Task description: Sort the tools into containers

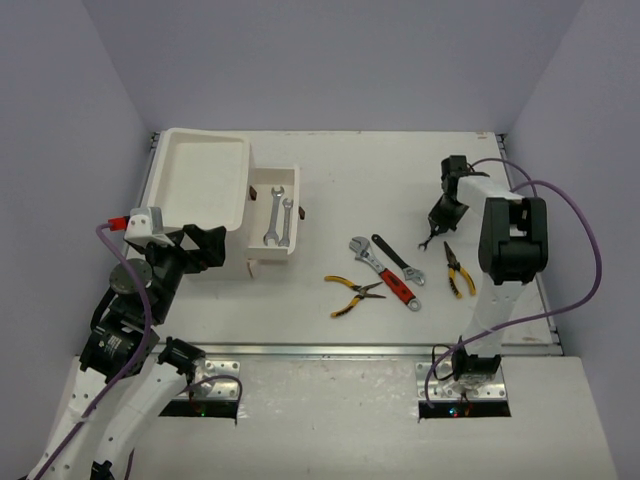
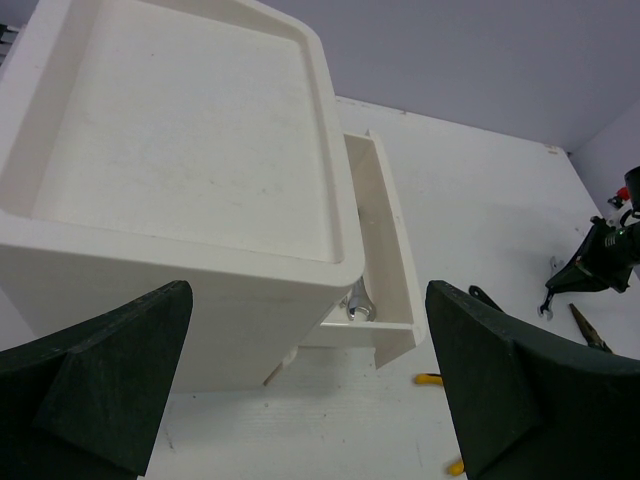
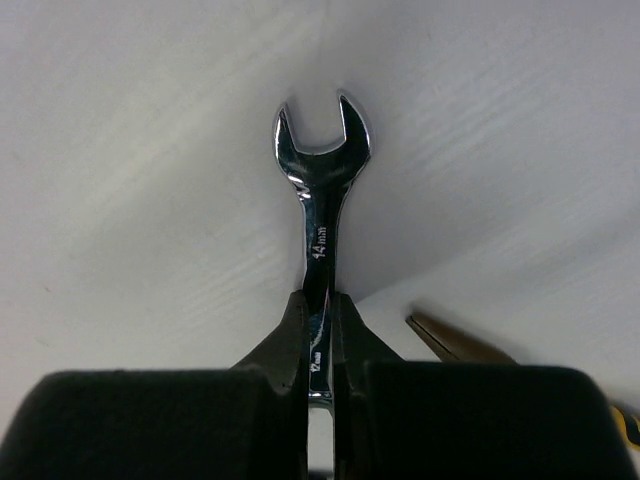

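The white box (image 1: 200, 185) with a tray top stands at the left; its middle drawer (image 1: 290, 205) is pulled out to the right and holds two silver spanners (image 1: 277, 216). My left gripper (image 1: 207, 248) is open and empty in front of the box; in the left wrist view its fingers (image 2: 110, 370) flank the box's near corner (image 2: 200, 300). My right gripper (image 1: 432, 235) is shut on a silver spanner (image 3: 322, 200) marked 14 mm and holds it on the table. A red-handled adjustable wrench (image 1: 388, 275), a black wrench (image 1: 398, 258) and yellow-handled pliers (image 1: 352, 295) lie mid-table.
A second pair of yellow-handled pliers (image 1: 458, 268) lies just below my right gripper, its tip showing in the right wrist view (image 3: 455, 345). Dark-red knobs (image 1: 302, 212) stick out from the drawer front. Purple walls enclose the table on three sides.
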You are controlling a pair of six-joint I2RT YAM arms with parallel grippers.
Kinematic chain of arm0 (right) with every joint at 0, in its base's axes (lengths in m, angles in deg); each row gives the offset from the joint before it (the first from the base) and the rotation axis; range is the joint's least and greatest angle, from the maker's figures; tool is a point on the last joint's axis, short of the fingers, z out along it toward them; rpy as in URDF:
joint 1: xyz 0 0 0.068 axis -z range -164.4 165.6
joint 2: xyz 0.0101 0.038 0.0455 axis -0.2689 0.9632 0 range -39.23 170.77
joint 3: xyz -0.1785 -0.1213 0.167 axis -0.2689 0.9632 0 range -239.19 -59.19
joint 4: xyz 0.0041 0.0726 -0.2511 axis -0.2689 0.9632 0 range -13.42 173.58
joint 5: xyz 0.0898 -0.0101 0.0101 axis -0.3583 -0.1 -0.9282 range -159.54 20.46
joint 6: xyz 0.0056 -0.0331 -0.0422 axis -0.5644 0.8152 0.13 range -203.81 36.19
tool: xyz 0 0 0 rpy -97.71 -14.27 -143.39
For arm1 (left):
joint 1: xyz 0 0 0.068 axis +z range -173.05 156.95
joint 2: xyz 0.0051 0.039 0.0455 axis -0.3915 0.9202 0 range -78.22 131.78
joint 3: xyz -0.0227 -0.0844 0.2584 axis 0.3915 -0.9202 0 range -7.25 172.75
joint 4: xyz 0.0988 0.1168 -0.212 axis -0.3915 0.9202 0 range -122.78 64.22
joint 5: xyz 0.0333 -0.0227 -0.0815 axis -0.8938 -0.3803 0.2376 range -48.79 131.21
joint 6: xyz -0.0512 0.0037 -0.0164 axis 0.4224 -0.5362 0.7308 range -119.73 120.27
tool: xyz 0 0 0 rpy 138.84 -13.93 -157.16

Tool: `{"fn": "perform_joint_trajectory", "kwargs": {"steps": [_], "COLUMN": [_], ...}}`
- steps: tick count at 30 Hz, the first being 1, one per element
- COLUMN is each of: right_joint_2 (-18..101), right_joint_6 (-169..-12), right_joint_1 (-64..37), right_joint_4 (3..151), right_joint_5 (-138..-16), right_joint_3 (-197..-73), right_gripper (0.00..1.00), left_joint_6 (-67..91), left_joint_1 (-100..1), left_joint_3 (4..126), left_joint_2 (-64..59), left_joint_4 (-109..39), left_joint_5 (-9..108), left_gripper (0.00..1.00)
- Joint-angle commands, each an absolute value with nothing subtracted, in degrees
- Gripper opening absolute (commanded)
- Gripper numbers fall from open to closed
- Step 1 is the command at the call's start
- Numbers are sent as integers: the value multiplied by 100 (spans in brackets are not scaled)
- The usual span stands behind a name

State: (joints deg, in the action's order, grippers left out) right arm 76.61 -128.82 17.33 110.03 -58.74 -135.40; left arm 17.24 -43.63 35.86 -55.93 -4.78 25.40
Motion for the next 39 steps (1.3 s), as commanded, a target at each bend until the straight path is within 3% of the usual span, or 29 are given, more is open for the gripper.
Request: {"fn": "perform_joint_trajectory", "kwargs": {"steps": [1, 11, 19, 25, 31, 34, 38, 39], "right_joint_2": [6833, 5775, 5535, 6369, 7699, 8090, 8442, 8420], "right_joint_6": [-12687, -12588, -12787, -13020, -13176, -13217, -13227, -13243], "right_joint_1": [1699, 1574, 88, -1316, -1984, -2182, -2292, -2298], "right_joint_4": [10674, 10275, 9244, 9300, 9874, 10116, 10410, 10422], "right_joint_5": [-6265, -6966, -8872, -9125, -8912, -8830, -8728, -8668], "right_joint_3": [-13019, -12741, -13241, -14986, -16832, -17315, -17672, -17630], "right_gripper": [0, 0, 0, 0, 0, 7, 33, 35], "left_joint_6": [1662, 1671, 1671, 1671, 1680, 1680, 1671, 1671], "left_joint_1": [-4318, -4318, -4318, -4318, -4318, -4318, -4318, -4318], "left_joint_3": [3588, 3599, 3599, 3599, 3599, 3599, 3599, 3599], "left_joint_2": [-5545, -5546, -5554, -5589, -5616, -5618, -5624, -5626], "left_joint_4": [-775, -764, -764, -739, -733, -738, -738, -739], "left_joint_5": [2559, 2548, 2517, 2478, 2456, 2471, 2505, 2511], "left_gripper": [100, 100, 100, 100, 100, 100, 100, 100]}}
